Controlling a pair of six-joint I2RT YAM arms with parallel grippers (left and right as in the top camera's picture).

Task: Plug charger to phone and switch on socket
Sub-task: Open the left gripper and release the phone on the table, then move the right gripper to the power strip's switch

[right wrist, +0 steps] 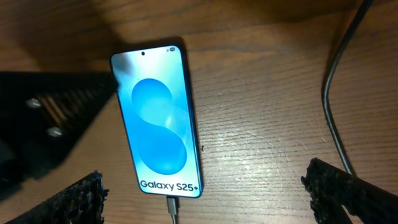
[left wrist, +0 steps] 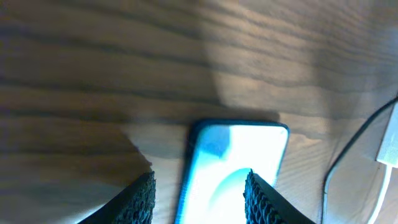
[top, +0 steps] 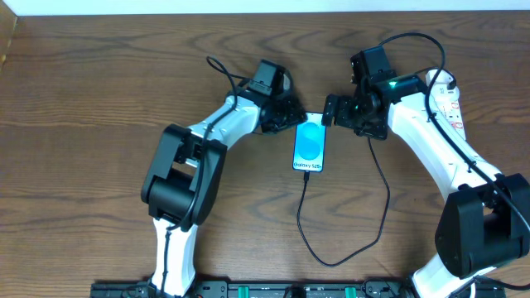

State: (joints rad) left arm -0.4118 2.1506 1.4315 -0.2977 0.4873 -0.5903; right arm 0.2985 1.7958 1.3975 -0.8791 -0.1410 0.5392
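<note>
Phone (left wrist: 231, 155) blurred, bottom cut off

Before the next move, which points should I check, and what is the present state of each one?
1. Plug seated in the bottom end of the phone: ok, it looks fully in.
2. Phone lying flat, screen up and lit: ok.
3. Cable slack: ok, it loops loosely.
4. Right pincer open and empty: ok.
5. Left pincer holding nothing: ok, it is open over the phone.
6. Power strip switched on: cannot tell, the right arm hides most of it.
</note>
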